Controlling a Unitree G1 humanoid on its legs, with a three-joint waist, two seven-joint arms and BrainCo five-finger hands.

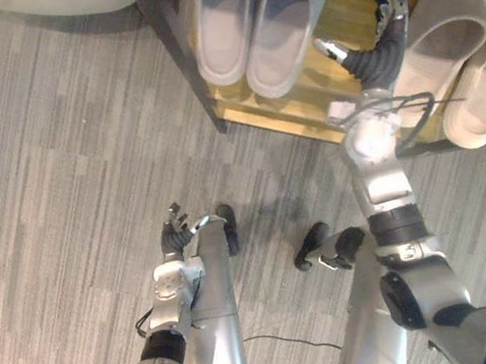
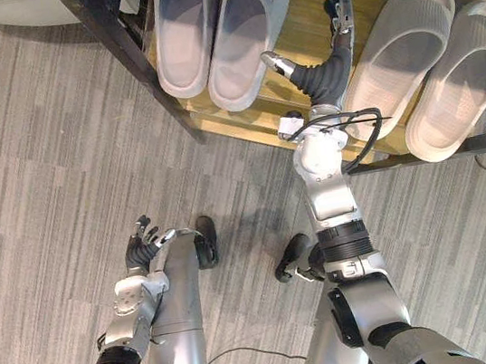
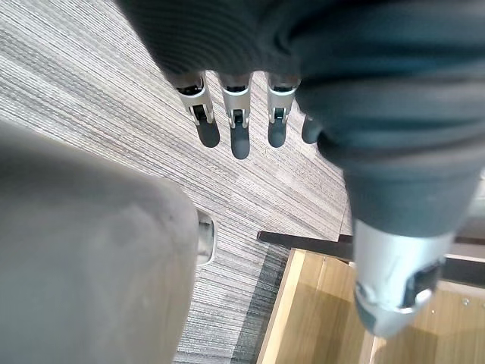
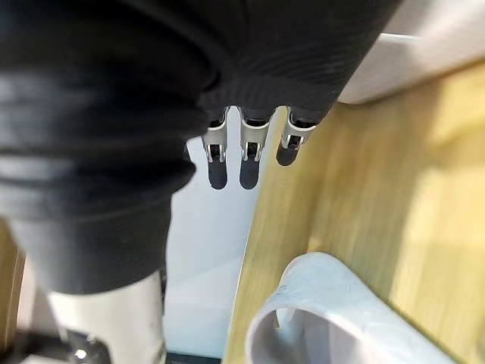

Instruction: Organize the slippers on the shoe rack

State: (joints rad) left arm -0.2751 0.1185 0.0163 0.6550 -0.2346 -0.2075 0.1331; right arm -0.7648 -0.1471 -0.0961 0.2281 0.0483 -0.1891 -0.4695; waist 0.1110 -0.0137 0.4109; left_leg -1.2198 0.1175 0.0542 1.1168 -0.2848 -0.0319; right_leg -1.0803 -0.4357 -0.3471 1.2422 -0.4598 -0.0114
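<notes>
A wooden shoe rack (image 1: pixel 353 1) with a dark frame stands at the top of the eye views. On its shelf a grey pair of slippers (image 1: pixel 260 19) lies side by side at the left. A whitish pair (image 1: pixel 466 52) lies at the right, slanted, its outer slipper (image 2: pixel 461 81) near the shelf's edge. My right hand (image 1: pixel 389 23) reaches over the bare wood between the two pairs, fingers (image 4: pixel 246 152) straight, holding nothing. A pale slipper's rim (image 4: pixel 326 303) shows just beside it. My left hand (image 1: pixel 176 233) hangs low over the floor, fingers (image 3: pixel 239 125) relaxed and empty.
The rack's dark frame post (image 1: pixel 183 54) runs down its left end to the grey wood-grain floor (image 1: pixel 59 173). A pale rounded object (image 1: pixel 60 0) lies on the floor beyond the rack's left end.
</notes>
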